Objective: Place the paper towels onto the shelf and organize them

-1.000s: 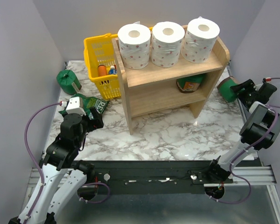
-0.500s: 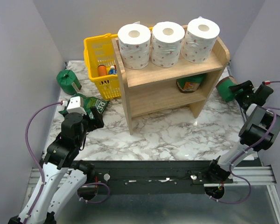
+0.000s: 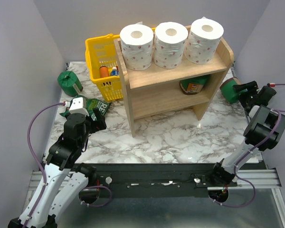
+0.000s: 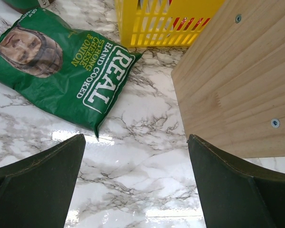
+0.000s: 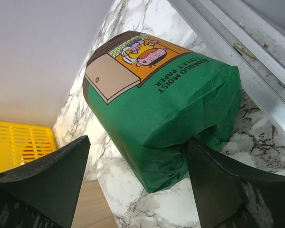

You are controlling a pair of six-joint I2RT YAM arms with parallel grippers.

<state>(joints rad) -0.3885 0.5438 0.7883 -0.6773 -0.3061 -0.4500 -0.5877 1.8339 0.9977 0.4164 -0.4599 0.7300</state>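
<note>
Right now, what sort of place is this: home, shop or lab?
Probably a lab test cell, staged like a pantry: left arm and right arm bolted to a metal rail, plain walls boxing a marble table, a wooden shelf and yellow basket as props.

Light-wood two-tier shelf (image 3: 156, 97), upright at mid-table. Three white paper towels with pink-red dots (image 3: 137, 46) (image 3: 170, 44) (image 3: 206, 40) stand on end in a row along its top tier, hollow cores up. One green-wrapped roll (image 3: 194, 84) lies on the lower tier, right end. A second green roll (image 3: 69, 81) sits far left. A third green roll (image 5: 166, 128), printed "BAMBOO MOIST TOILET PAPER", lies right of the shelf, between the spread fingers of my right gripper (image 5: 137, 140)
</note>
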